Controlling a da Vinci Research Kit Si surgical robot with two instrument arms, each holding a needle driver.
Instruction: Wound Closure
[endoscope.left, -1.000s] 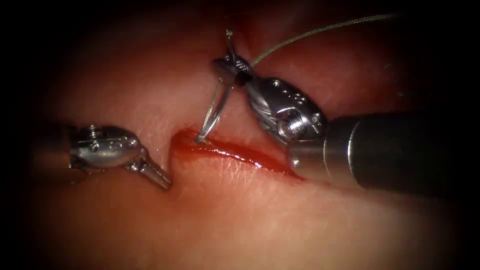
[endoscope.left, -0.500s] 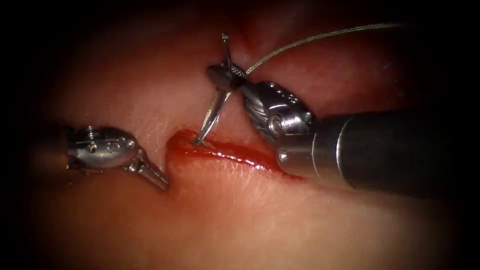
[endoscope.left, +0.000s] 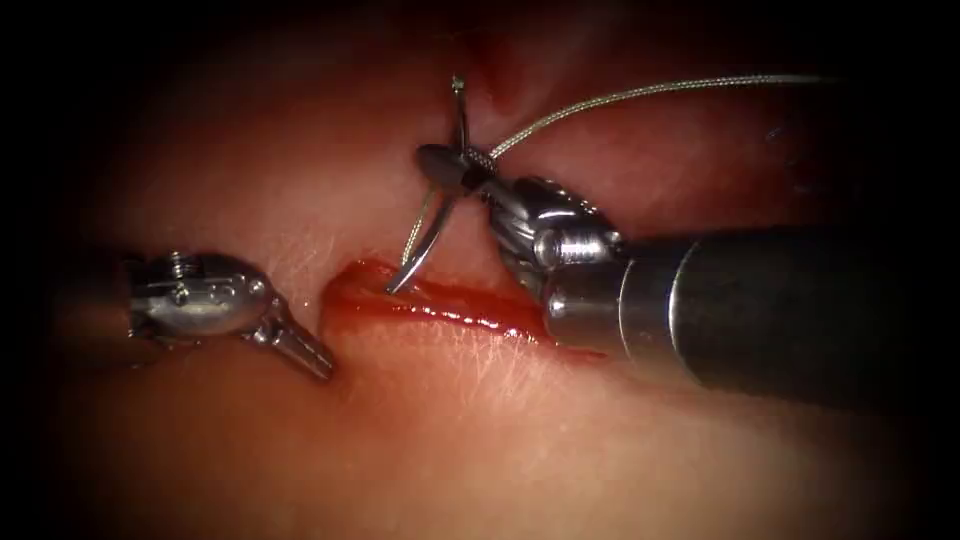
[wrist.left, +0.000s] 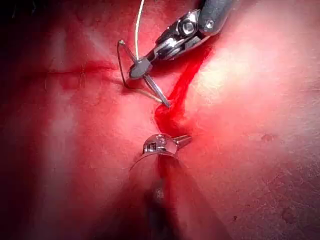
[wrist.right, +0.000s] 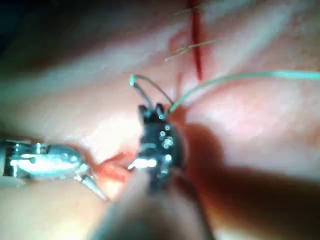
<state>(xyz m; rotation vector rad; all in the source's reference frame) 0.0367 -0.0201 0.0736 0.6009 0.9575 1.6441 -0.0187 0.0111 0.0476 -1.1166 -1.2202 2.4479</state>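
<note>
The cut (endoscope.left: 470, 305) runs across the tissue (endoscope.left: 480, 430), wet with red fluid. My right tool (endoscope.left: 450, 168) is shut on the curved needle (endoscope.left: 415, 255) near its rear end, above the cut's left end. The needle's tip touches the cut's upper edge at its left end; its depth cannot be told. Thread (endoscope.left: 640, 93) trails from the needle's rear to the right. My left tool (endoscope.left: 300, 345), shut and holding nothing, rests its tip on the tissue just left of the cut. The left wrist view has the needle (wrist.left: 157, 92), right tool (wrist.left: 142, 65) and left tool (wrist.left: 180, 141).
The right tool's thick dark shaft (endoscope.left: 780, 310) lies over the cut's right end. In the right wrist view, the right tool (wrist.right: 152, 112) holds the needle (wrist.right: 155, 86), the thread (wrist.right: 240, 77) leads away, and earlier stitches (wrist.right: 192, 47) cross the cut farther along.
The right tool has shifted left and turned its wrist. The needle has kept nearly the same tilt, and its tip has slid slightly left and down along the cut's edge. The left tool has barely moved.
</note>
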